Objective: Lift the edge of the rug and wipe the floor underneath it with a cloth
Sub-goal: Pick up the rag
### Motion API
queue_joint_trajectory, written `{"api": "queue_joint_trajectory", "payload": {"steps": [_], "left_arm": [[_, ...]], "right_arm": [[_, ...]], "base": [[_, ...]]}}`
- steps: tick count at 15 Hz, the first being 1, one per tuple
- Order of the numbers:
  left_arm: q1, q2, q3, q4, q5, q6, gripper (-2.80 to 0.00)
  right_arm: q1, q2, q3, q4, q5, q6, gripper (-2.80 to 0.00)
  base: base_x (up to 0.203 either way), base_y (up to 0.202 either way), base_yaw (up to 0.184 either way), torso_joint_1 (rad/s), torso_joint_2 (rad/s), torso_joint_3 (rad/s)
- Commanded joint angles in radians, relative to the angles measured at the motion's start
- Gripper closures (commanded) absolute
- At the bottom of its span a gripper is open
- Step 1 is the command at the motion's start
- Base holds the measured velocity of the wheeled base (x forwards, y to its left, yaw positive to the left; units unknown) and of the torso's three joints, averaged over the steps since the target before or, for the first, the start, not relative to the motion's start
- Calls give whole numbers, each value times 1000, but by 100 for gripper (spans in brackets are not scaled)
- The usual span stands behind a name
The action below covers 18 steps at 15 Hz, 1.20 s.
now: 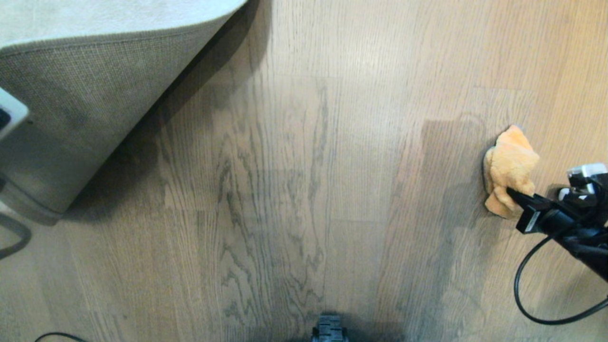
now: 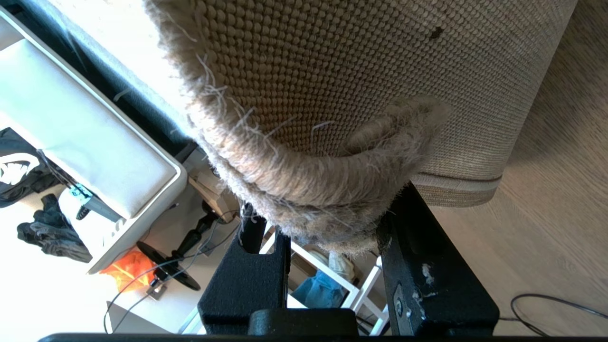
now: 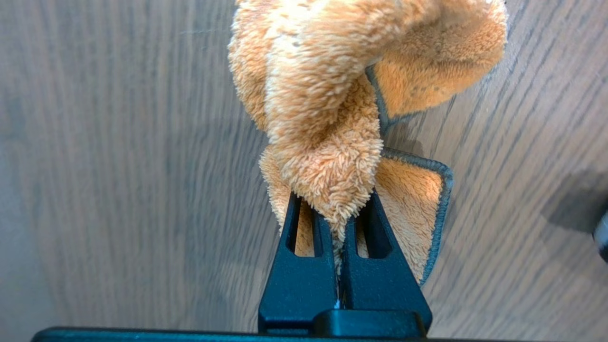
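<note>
Orange cloth (image 1: 509,166) — grey-streaked floor (image 1: 304,190) — tan-backed rug edge (image 1: 90,95).

1. You get even, soft daylight on the floor (image 1: 304,190) in the head view, with a faint sheen.
2. The lifted rug edge (image 1: 85,118) throws a dark shadow along its lower side.
3. Your left wrist view blows out to white behind the rug, losing detail there.
4. Your right wrist view keeps the cloth (image 3: 332,118) sharp; the planks look slightly soft.
</note>
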Motion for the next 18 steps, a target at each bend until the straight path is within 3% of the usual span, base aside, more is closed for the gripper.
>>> {"api": "queue_joint_trajectory", "payload": {"steps": [1, 9, 18], "left_arm": [[0, 0, 2, -3, 5, 6, 0], [0, -4, 14, -1, 30, -20, 0], [3, -7, 14, -1, 60, -19, 0]], "right_arm": [[1, -53, 43, -48, 2, 1, 0], [54, -141, 94, -48, 4, 21, 0], [58, -149, 118, -48, 4, 24, 0]], "base": [[0, 0, 0, 0, 0, 0], [0, 0, 0, 0, 0, 0], [0, 0, 0, 0, 0, 0]]}}
